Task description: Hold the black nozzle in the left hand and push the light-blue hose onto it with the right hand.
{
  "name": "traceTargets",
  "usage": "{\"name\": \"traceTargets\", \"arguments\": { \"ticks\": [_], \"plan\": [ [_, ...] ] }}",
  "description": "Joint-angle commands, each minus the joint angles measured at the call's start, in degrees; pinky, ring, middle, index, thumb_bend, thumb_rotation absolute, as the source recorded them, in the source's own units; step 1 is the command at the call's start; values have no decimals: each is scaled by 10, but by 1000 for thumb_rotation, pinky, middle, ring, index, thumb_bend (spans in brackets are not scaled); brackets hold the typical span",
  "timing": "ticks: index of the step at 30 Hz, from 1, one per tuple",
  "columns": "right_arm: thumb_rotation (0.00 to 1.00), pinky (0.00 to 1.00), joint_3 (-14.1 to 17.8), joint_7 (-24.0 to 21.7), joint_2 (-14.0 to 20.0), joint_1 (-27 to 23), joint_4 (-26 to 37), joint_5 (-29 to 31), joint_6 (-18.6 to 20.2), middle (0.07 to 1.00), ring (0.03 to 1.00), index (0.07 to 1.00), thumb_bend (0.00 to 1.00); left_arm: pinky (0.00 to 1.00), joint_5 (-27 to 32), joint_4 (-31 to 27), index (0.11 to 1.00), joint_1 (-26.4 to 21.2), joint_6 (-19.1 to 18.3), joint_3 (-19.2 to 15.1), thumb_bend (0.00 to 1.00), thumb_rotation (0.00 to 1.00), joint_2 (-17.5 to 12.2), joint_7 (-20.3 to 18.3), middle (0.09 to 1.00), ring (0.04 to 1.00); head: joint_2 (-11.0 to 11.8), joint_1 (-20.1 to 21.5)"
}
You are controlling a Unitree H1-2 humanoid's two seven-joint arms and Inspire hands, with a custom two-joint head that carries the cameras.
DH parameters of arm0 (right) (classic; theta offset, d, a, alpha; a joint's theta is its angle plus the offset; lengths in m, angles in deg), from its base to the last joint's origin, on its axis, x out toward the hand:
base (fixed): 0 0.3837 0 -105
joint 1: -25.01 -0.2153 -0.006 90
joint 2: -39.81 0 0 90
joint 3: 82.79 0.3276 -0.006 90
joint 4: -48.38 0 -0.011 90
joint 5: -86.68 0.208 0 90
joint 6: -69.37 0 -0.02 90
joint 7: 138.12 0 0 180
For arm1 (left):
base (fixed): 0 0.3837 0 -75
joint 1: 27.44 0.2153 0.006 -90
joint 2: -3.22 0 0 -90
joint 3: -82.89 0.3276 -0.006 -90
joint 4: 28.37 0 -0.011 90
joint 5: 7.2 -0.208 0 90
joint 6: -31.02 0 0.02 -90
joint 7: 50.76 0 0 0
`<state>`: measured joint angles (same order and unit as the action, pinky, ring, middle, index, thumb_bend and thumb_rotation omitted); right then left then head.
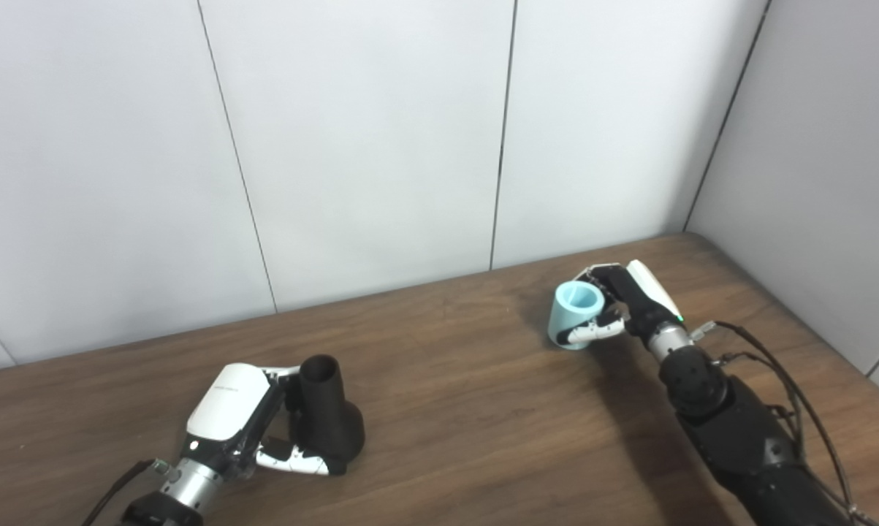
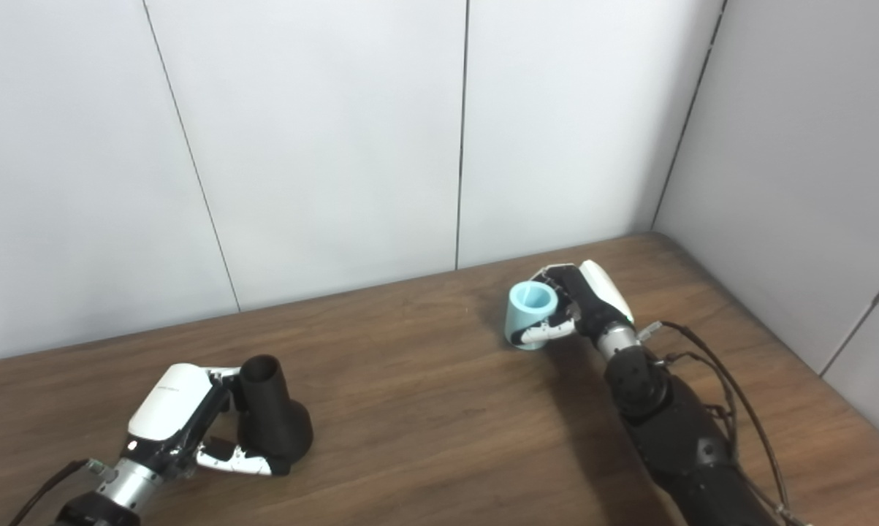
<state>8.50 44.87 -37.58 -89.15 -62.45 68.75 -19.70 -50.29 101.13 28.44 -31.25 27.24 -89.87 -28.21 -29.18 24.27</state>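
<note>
The black nozzle [image 1: 326, 415] stands upright on the wooden table [image 1: 454, 394] at the front left, narrow open tube on top, flared base below. My left hand [image 1: 243, 424] wraps around it from the left, thumb across the base. At the back right, the short light-blue hose [image 1: 575, 313] stands with its open end up, slightly tilted. My right hand [image 1: 624, 303] is closed around it from the right, thumb across its lower front. The two parts are far apart.
White wall panels [image 1: 366, 146] run behind the table, and a grey wall [image 1: 826, 168] closes the right side at the corner. Cables [image 1: 790, 387] hang off my right forearm. Bare wood lies between the two hands.
</note>
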Motion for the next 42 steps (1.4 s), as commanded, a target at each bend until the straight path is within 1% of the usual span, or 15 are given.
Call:
{"name": "traceTargets", "arguments": {
  "ticks": [1, 5, 7, 11, 15, 17, 19, 21, 22, 24, 25, 27, 29, 30, 42],
  "plan": [
    [0, 650, 12, -18, 7, -44, 81, 23, 19, 525, 575, 462, 527, 321, -15, 45, 501, 84, -10, 20, 525, 0, -4, -14, 433, 418, -1, -3],
    [3, 521, -2, -64, -8, -69, 171, 32, 88, 521, 515, 464, 528, 319, -17, 41, 502, 85, -16, 17, 525, 0, 2, -26, 430, 420, -3, -28],
    [4, 433, -13, -87, -13, -85, 200, 37, 103, 505, 463, 471, 530, 319, -19, 39, 504, 85, -22, 16, 525, 0, 6, -33, 430, 423, -4, -47],
    [5, 557, -34, -117, -27, -115, 242, 32, 147, 533, 544, 460, 525, 315, -24, 39, 503, 84, -29, 16, 525, 0, 15, -37, 430, 420, -4, -78],
    [3, 590, -51, -145, -37, -143, 274, 31, 189, 538, 575, 455, 524, 309, -27, 35, 503, 85, -39, 15, 525, 0, 25, -41, 426, 412, -7, -135],
    [3, 631, -61, -152, -41, -153, 282, 24, 193, 499, 626, 472, 530, 302, -30, 31, 503, 85, -47, 15, 524, 0, 31, -44, 423, 406, -10, -154],
    [4, 587, -71, -154, -44, -160, 289, 13, 195, 520, 596, 464, 527, 299, -35, 30, 503, 84, -54, 15, 524, 0, 36, -44, 424, 405, -13, -175],
    [2, 380, -80, -163, -50, -167, 293, 15, 193, 481, 444, 474, 531, 295, -37, 31, 504, 83, -58, 16, 524, 0, 41, -45, 426, 405, -16, -192],
    [2, 361, -84, -168, -51, -169, 297, 14, 195, 478, 433, 476, 532, 296, -38, 31, 504, 82, -59, 17, 525, 0, 44, -45, 428, 407, -18, -207],
    [0, 444, -103, -177, -47, -173, 302, -2, 178, 478, 459, 478, 533, 299, -40, 31, 504, 81, -62, 18, 525, 0, 49, -47, 430, 412, -20, -220],
    [1, 653, -113, -182, -46, -174, 303, -9, 169, 476, 502, 479, 533, 304, -40, 30, 504, 80, -64, 18, 525, 0, 51, -48, 432, 415, -22, -227],
    [1, 703, -125, -191, -47, -177, 306, -16, 166, 476, 504, 480, 532, 305, -41, 30, 504, 79, -66, 19, 525, 0, 55, -46, 431, 417, -25, -234],
    [1, 463, -132, -199, -53, -179, 309, -17, 167, 492, 468, 469, 531, 301, -44, 31, 505, 78, -66, 21, 524, 0, 59, -39, 431, 414, -28, -240],
    [0, 430, -135, -202, -58, -179, 308, -14, 162, 498, 464, 466, 531, 301, -46, 32, 505, 77, -66, 21, 524, 0, 60, -37, 431, 413, -30, -243],
    [0, 352, -145, -222, -106, -175, 290, 7, 155, 490, 421, 472, 532, 308, -39, 17, 506, 83, -80, 16, 524, 0, 66, -48, 433, 420, -43, -261]
  ]
}}
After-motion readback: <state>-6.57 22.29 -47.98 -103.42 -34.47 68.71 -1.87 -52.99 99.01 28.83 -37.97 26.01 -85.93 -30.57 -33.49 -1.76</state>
